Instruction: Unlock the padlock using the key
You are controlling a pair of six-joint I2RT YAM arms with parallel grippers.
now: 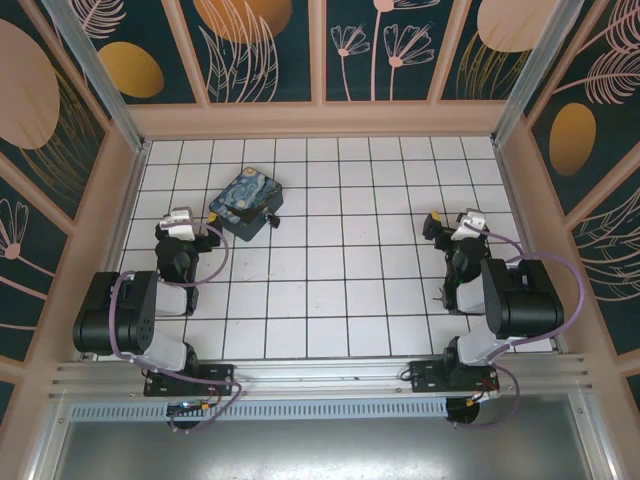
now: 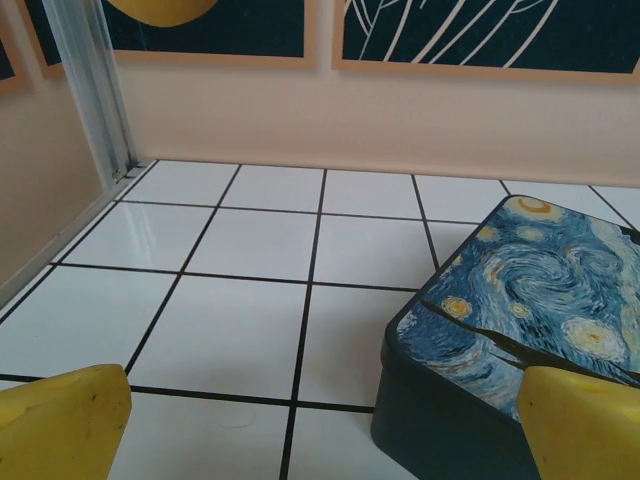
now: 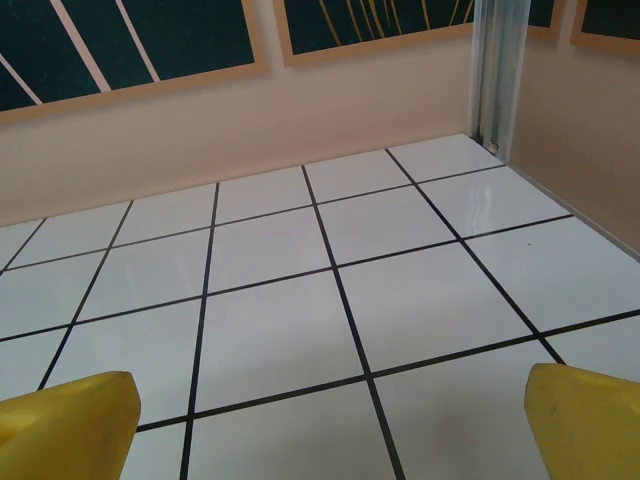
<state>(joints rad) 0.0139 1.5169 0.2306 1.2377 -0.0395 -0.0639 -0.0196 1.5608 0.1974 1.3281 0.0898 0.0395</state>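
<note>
Resting on the white tiled bench (image 1: 340, 300), in its far left part, the blue swirl-painted tin box (image 1: 245, 202) sits turned at an angle to the grid lines, its lid down. The padlock (image 1: 268, 216) shows from above as a small dark shape at the box's right edge, touching it or just beside it; it is too small to tell whether its shackle is hooked to the box.

The left arm (image 1: 130, 310) reaches up the left side of the bench, and the left jaws stand wide and hold nothing, just beside the box's near-left side. From the left wrist, one yellow fingertip (image 2: 60, 420) sits in the lower left corner and the other (image 2: 580, 425) in the lower right, where it overlaps the near corner of the box (image 2: 520, 300). White tile lies between them.

The right arm (image 1: 515, 295) stands on the right side of the bench, well apart from the box and padlock. The right jaws are also wide and hold nothing: from the right wrist, the yellow fingertips (image 3: 65, 425) frame bare tile and black grout lines.
</note>
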